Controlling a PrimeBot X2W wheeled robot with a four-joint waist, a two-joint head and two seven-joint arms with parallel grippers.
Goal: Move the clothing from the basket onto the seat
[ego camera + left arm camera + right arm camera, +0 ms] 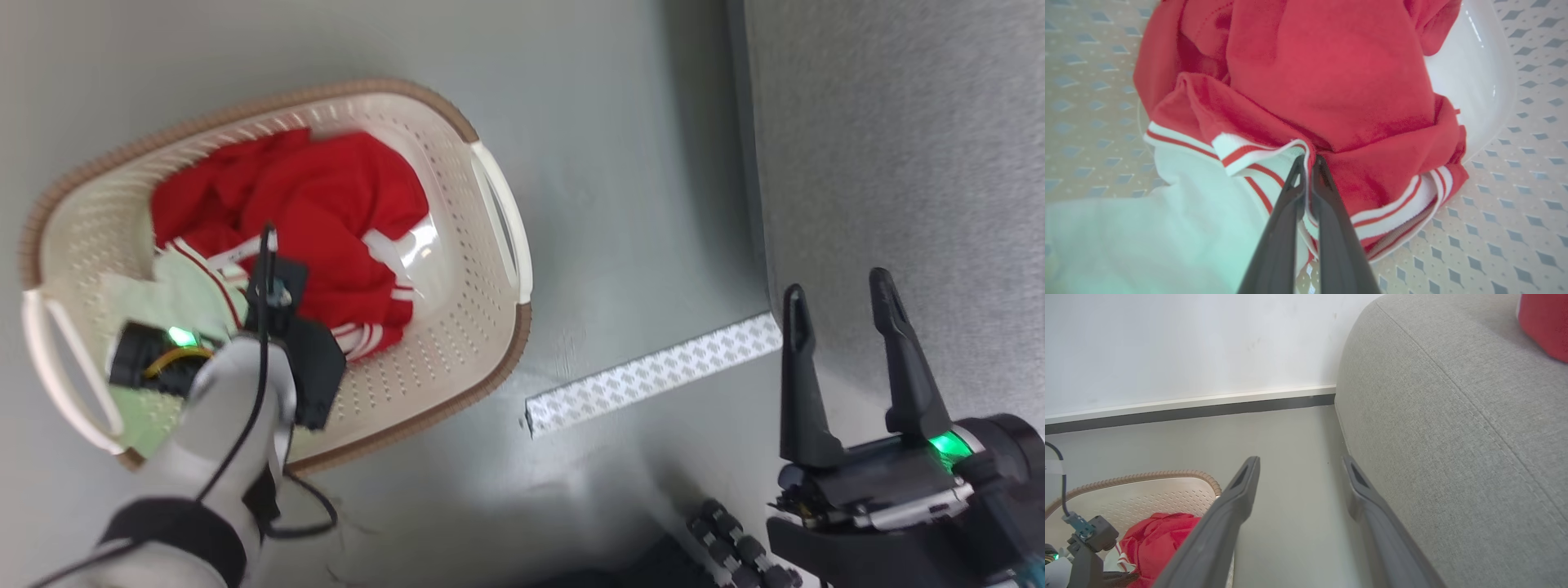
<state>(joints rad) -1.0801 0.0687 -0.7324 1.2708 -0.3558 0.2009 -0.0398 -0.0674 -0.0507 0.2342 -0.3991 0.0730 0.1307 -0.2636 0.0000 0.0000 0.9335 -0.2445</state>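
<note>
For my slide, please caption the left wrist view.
Left gripper, jaws shut on soft red, white-striped clothing inside cream perforated plastic basket.

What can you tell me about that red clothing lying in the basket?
The clothing is a crumpled heap of soft, bright red fabric with white-and-red striped bands along its edges and a plain white panel on one side. It lies bunched in the bottom of the cream basket, below the rim. The left gripper reaches down into it, its two dark fingers pinched shut on a fold at a striped edge.
</note>
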